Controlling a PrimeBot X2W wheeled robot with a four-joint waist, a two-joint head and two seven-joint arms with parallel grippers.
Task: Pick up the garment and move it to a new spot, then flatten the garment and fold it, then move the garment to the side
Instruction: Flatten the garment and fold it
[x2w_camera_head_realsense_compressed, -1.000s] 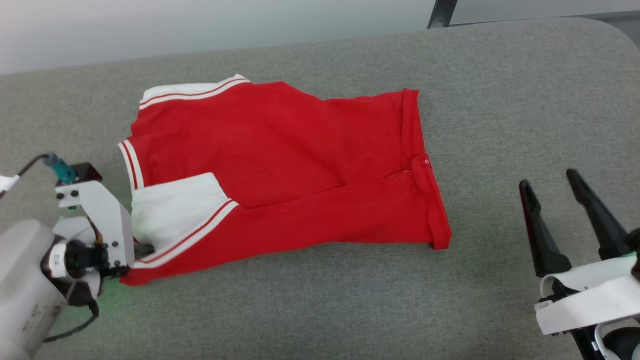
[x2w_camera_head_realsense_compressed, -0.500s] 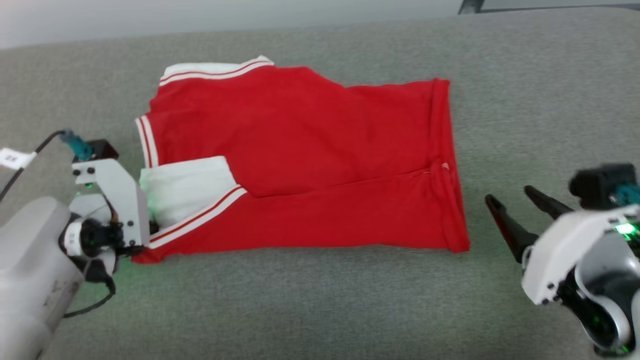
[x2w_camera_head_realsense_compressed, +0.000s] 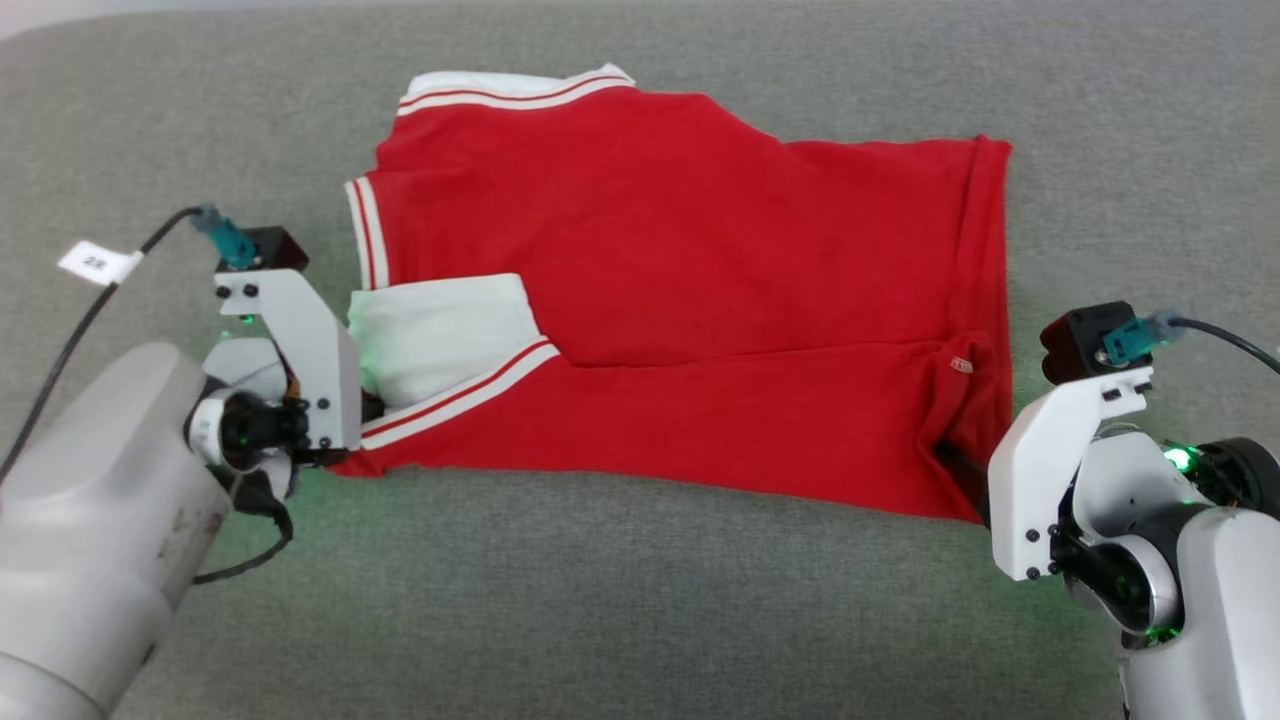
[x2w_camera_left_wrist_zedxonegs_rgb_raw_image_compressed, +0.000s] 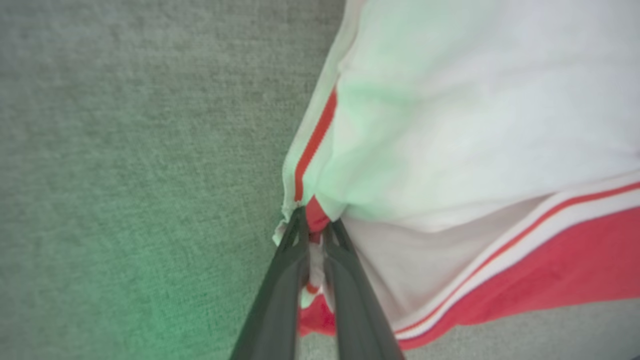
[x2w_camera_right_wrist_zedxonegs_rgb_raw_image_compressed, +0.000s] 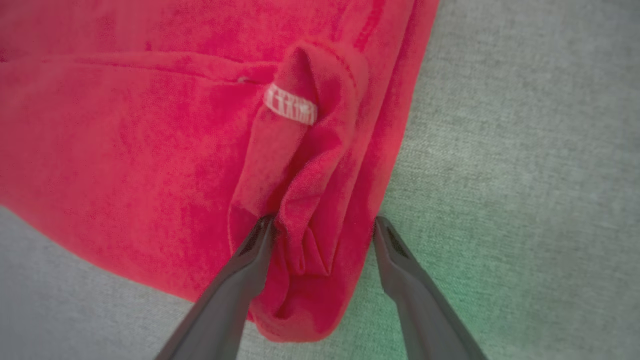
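The shirt (x2w_camera_head_realsense_compressed: 700, 300) lies mid-frame. Our left gripper (x2w_camera_left_wrist_zedxonegs_rgb_raw_image_compressed: 316, 220) pinches its sleeve corner at left. Our right gripper (x2w_camera_right_wrist_zedxonegs_rgb_raw_image_compressed: 324, 220) gapes astride the hem corner at right. We should bite deep, then lift evenly.

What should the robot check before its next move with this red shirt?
1. Left gripper shut on the shirt: ok, it pinches the corner by the white sleeve.
2. Right gripper placed at the hem: ok, bunched red cloth sits between its fingers.
3. Right gripper closed on that cloth: not ok, its jaws stand open.
4. Shirt lying flat: not ok, its near side is folded over on the grey surface.
5. How many layers the left gripper pinches: cannot tell.
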